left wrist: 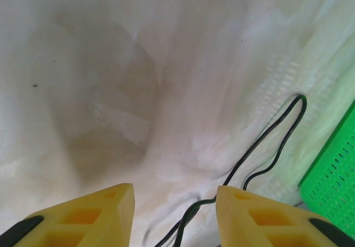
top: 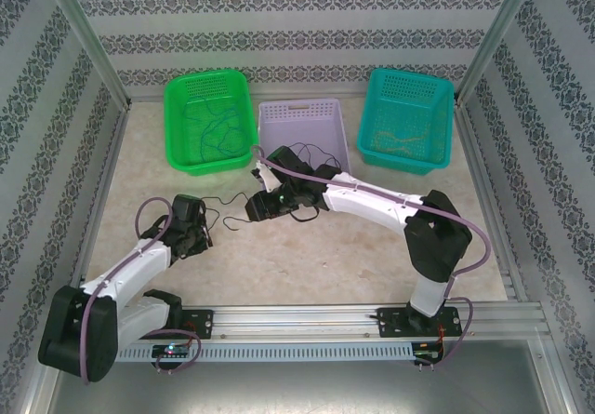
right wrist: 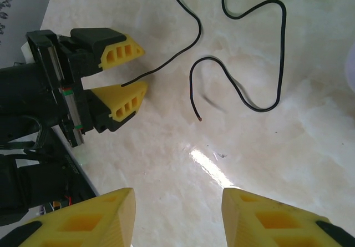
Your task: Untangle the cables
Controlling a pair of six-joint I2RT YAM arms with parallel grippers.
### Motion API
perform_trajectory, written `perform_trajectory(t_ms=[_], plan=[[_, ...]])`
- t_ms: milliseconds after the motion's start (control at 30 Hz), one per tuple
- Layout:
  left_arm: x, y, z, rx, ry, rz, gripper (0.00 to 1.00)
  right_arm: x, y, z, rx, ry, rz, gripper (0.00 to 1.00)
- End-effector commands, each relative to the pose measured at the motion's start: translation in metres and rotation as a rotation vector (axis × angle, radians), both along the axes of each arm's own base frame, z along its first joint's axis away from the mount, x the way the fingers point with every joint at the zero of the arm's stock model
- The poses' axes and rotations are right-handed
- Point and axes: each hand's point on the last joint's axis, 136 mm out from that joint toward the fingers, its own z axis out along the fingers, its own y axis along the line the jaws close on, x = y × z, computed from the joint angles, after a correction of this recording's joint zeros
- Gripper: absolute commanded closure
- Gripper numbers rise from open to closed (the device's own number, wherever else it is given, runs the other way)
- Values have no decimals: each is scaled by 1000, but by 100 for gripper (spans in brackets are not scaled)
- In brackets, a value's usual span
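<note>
A thin black cable (right wrist: 244,53) lies in loose curls on the pale table between my two grippers, its bare end (right wrist: 198,117) free. In the top view the same black cable (top: 228,220) runs from my left gripper (top: 204,235) toward my right gripper (top: 253,207). The left gripper (left wrist: 175,194) is open, and the black cable (left wrist: 260,139) passes doubled between its yellow fingers. From the right wrist, that left gripper (right wrist: 144,68) has a cable end reaching into its gap. My right gripper (right wrist: 177,194) hovers open over bare table, with nothing between its fingers.
Three baskets stand at the back. The green basket (top: 177,116) holds blue cables (top: 218,130), the lavender basket (top: 339,121) holds a black cable (top: 311,149), and the teal basket (top: 446,126) holds yellowish cables (top: 400,140). The green basket's wall (left wrist: 333,186) is close on the left gripper's right.
</note>
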Motion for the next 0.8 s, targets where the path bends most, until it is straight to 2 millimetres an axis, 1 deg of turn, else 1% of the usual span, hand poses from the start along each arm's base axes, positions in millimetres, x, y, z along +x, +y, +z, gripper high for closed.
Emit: perform_trajectory(t_ms=[0,67,133,167,200,267,367,467,633,767], plan=[[14,-3,2,-59,-36,67,59,-6,5,-15,-12,57,30,55],[17,-3,2,-57,-32,61,64,-10,9,-21,-12,85,51,55],[16,-3,1,-49,-13,55,80,-14,16,-29,-18,122,72,55],[13,-3,1,-42,3,51,85,-16,19,-35,-31,140,81,55],[12,-3,1,-37,14,45,90,-18,24,-39,-40,157,92,56],[8,-3,0,-34,31,39,95,-19,32,-46,-46,174,96,57],[3,-3,-2,-37,45,37,98,-15,45,-57,-72,188,81,57],[-1,-2,-3,-32,58,35,100,-10,55,-69,-116,180,80,57],[-3,-2,-3,-33,68,34,100,-5,55,-92,-194,163,74,57],[-3,-2,-3,-33,71,29,100,-1,55,-102,-245,137,92,57]])
